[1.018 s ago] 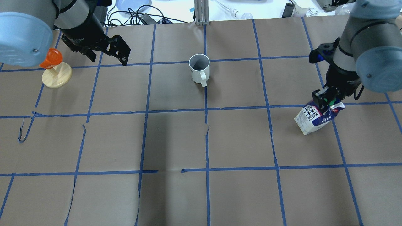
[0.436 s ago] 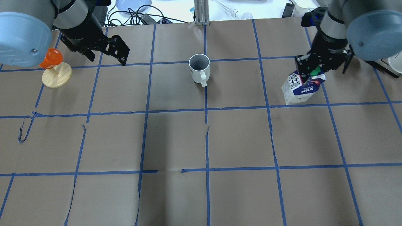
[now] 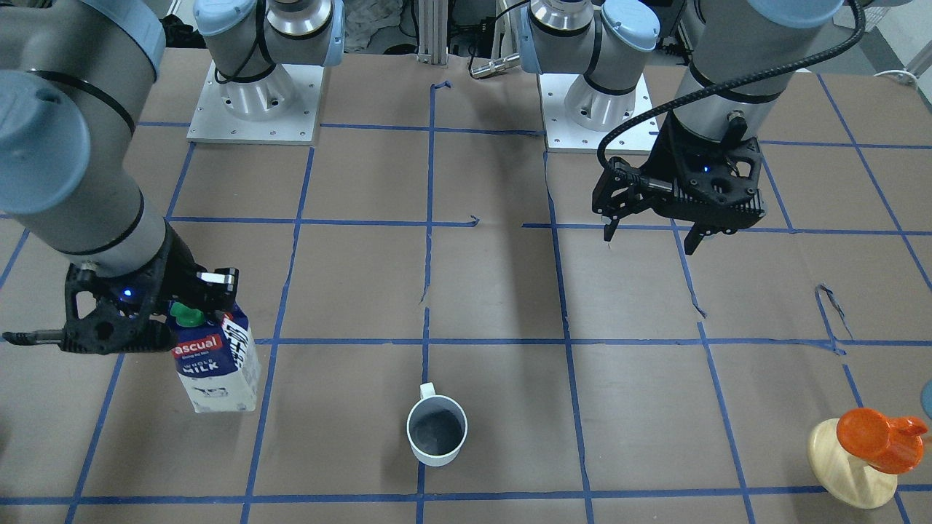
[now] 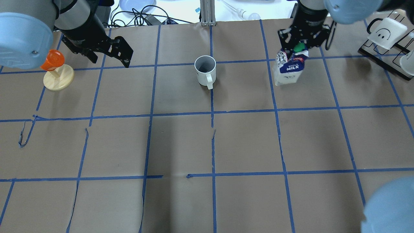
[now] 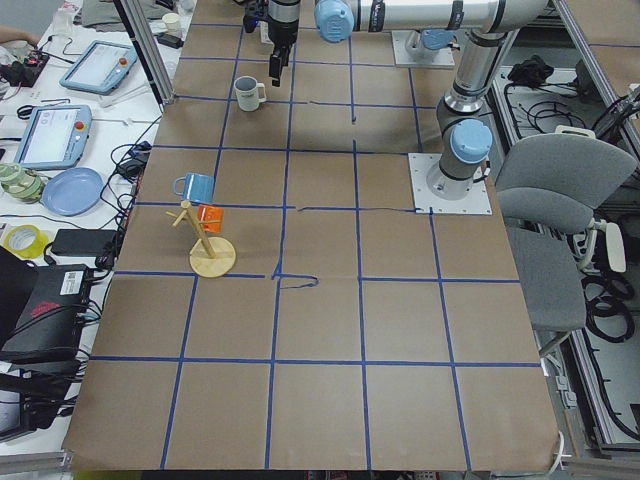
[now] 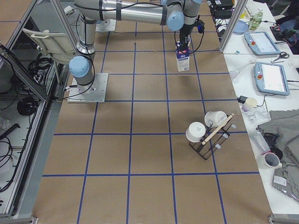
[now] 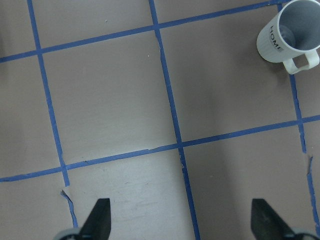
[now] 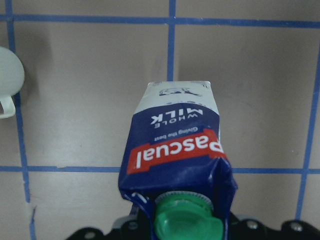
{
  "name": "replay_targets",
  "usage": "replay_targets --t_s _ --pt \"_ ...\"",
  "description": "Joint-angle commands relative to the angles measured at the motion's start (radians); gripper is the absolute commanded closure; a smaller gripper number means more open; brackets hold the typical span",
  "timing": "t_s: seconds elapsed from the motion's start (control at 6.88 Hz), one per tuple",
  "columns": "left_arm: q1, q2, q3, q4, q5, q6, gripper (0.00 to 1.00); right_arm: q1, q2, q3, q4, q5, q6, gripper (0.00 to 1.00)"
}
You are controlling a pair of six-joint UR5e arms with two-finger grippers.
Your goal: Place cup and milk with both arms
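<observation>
The white cup [image 4: 205,69] stands upright on the brown paper at the table's far middle, handle toward the robot; it also shows in the front view [image 3: 436,431] and the left wrist view [image 7: 287,32]. My right gripper [image 4: 300,43] is shut on the top ridge of the blue and white milk carton [image 4: 288,68]. It holds the carton upright, one grid square right of the cup. The carton is seen from the front [image 3: 215,356] and from above [image 8: 175,150]. My left gripper [image 4: 111,60] is open and empty, hovering left of the cup [image 3: 648,241].
A wooden stand with an orange cup [image 4: 58,76] is at the far left, close to my left arm. A black rack with white mugs [image 4: 385,32] is at the far right. Cables and a blue plate [image 4: 136,6] lie beyond the table's far edge.
My right gripper has carried the milk carton away from the robot and leftward, into the cup's row. The left gripper and the cup have stayed in place.
</observation>
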Motion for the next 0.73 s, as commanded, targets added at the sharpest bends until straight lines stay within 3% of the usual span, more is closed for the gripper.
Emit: replay_targets --t_s 0.0,0.29,0.58 --pt "0.0 0.002 -0.007 0.0 0.001 0.0 0.0 0.074 0.084 -0.064 -0.036 0.066 0.141 0.73" --pt "0.0 0.004 -0.01 0.0 0.001 0.0 0.0 0.134 0.161 -0.1 -0.074 0.14 0.267 0.73" --pt "0.0 0.006 -0.013 0.0 0.002 0.002 0.0 0.142 0.174 -0.1 -0.091 0.14 0.286 0.73"
